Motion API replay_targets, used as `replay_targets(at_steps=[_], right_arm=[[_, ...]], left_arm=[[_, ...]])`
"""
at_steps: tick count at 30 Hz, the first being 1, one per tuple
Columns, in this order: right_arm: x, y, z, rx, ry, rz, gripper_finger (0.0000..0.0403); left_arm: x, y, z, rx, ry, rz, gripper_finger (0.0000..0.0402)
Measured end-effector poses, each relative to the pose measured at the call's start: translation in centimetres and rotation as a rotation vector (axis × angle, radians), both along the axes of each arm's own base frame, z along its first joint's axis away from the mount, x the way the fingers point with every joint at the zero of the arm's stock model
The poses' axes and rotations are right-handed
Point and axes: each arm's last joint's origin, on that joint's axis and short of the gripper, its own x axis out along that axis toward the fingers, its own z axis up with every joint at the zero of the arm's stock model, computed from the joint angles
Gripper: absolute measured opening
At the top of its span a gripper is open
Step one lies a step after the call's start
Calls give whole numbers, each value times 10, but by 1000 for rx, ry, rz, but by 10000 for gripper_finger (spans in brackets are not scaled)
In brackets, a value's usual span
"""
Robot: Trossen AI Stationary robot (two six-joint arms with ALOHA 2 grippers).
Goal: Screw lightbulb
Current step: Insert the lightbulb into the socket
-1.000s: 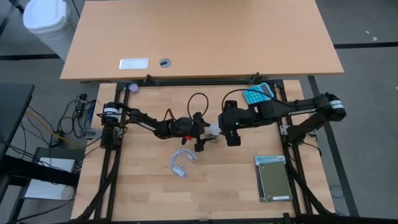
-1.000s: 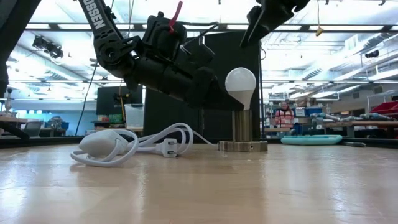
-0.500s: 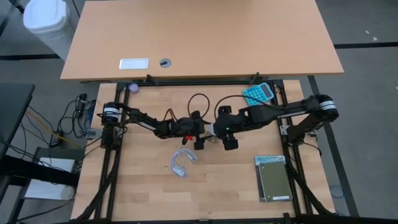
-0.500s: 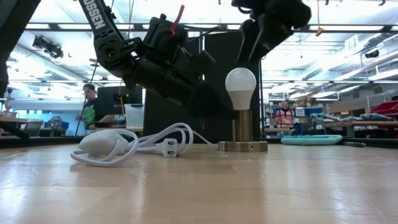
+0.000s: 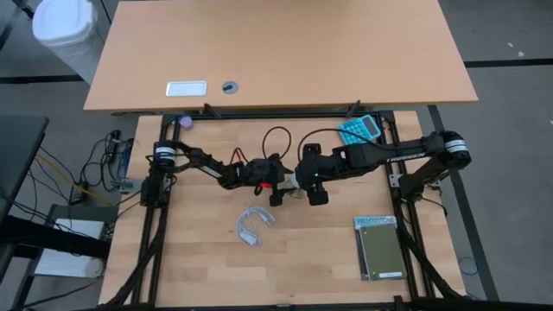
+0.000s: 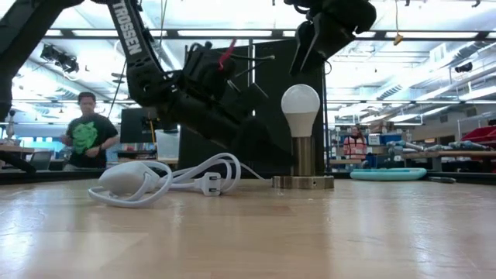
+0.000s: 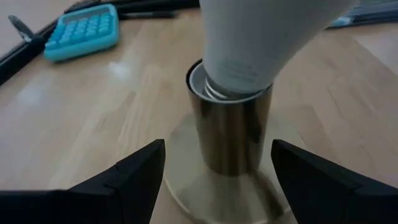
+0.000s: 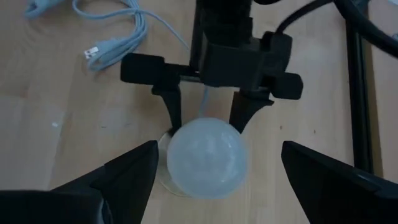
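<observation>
The white lightbulb (image 6: pixel 300 105) stands upright with its screw base in a metal socket tube (image 7: pixel 233 134), which rises from a round base disc (image 6: pixel 302 183) at mid-table. My left gripper (image 7: pixel 217 180) is open and low. Its fingers stand on either side of the socket tube, with gaps showing. My right gripper (image 8: pixel 217 186) is open and hangs above the bulb's round top (image 8: pixel 205 158), pointing down at a slant. In the low view the right gripper (image 6: pixel 314 43) is clear of the bulb.
A coiled white cable with its plug (image 6: pixel 155 178) lies on the table left of the socket, in the high view (image 5: pixel 255 223) nearer the front edge. A teal calculator (image 5: pixel 359 130) lies at the far right, a grey-green box (image 5: pixel 380 246) at the near right. A person (image 6: pixel 85 132) stands beyond the table.
My right gripper has moved toward the table's left and come over the bulb, still open. My left gripper has sunk from about the bulb's neck to the socket tube, still open. The bulb and socket have stayed put.
</observation>
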Motion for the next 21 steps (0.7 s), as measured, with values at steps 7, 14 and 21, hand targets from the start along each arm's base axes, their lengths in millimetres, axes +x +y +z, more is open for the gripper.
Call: replay_targets(at_steps=[7,14,21], right_arm=[[0,0,-1,16,2,6,341],[4,-5,-3,57,-2,11,341],[13,-8,-14,38,25,16,342]], left_arm=[[4,0,-4,9,-77,-3,300],[4,0,-3,17,-82,-4,286],[4,5,-3,70,-82,33,266]])
